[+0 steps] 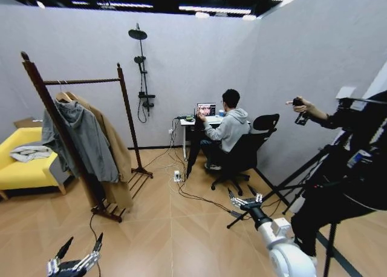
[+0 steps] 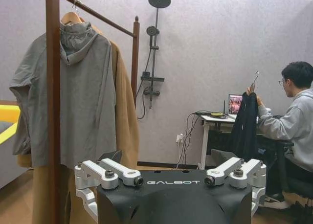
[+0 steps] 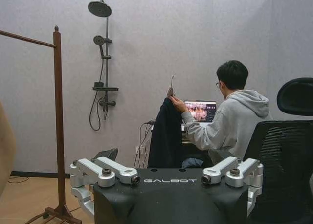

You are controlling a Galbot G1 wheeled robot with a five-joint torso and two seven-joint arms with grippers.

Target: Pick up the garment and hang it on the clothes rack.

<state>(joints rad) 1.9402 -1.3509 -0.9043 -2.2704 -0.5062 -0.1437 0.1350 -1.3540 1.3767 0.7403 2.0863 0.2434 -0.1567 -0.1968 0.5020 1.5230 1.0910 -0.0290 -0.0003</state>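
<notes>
While the seated person (image 3: 230, 126) holds it up on a hanger at the desk (image 1: 192, 122), the garment (image 3: 166, 136) hangs dark and limp just left of centre in the right wrist view, its top pinched in the person's hand (image 3: 177, 103) in front of the laptop (image 3: 199, 110). In the left wrist view the same black garment (image 2: 245, 126) shows at right of centre, beside the desk edge.

At the left of the head view stands the clothes rack (image 1: 84, 132), its rail carrying a grey hooded sweatshirt (image 1: 81, 141) and, behind it, a long tan coat (image 1: 115, 150). A yellow sofa (image 1: 21, 168) sits at the far left edge.

Low in the bottom left corner of the head view, the left gripper (image 1: 78, 253) has its jaws spread wide with nothing between them. The right gripper (image 1: 243, 199), lower right of centre, is likewise spread apart and holds nothing. Both are well apart from the garment and from the rack.
</notes>
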